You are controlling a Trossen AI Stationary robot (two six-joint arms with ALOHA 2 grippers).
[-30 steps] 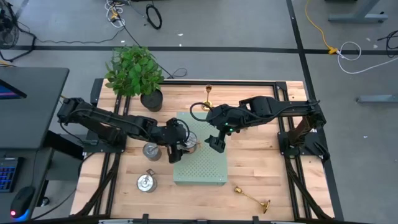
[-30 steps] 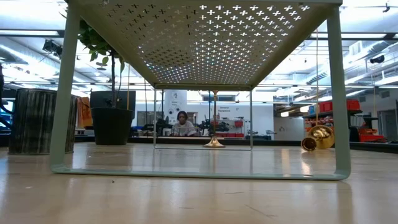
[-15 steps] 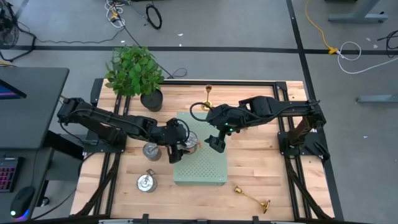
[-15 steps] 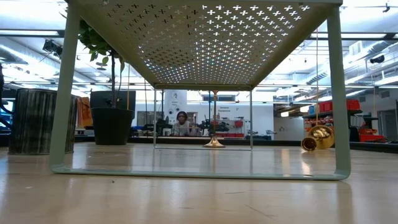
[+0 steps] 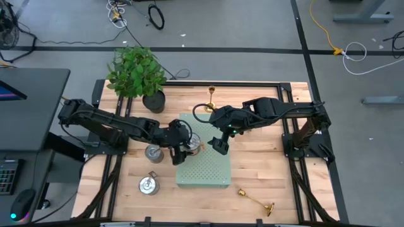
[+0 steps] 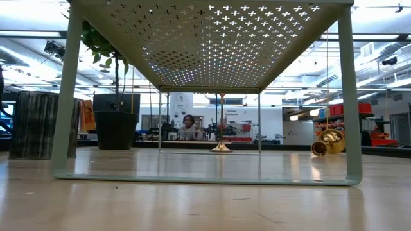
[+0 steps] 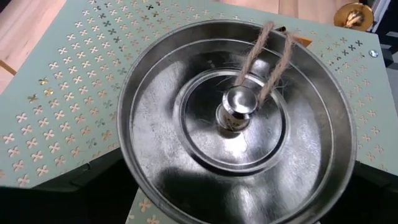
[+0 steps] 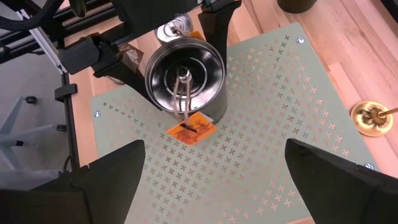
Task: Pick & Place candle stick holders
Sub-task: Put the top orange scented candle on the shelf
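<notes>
Perforated green stand [image 5: 203, 165] has the left pincer [image 5: 184, 153] above it, around a tin [image 8: 183, 76] (grip unclear); right pincer [image 8: 214, 180] gapes.

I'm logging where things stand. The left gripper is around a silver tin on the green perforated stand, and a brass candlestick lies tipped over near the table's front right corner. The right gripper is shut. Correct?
Not quite: the right gripper is open, its fingers spread wide above the green perforated stand, as the right wrist view shows. The rest holds.
</notes>
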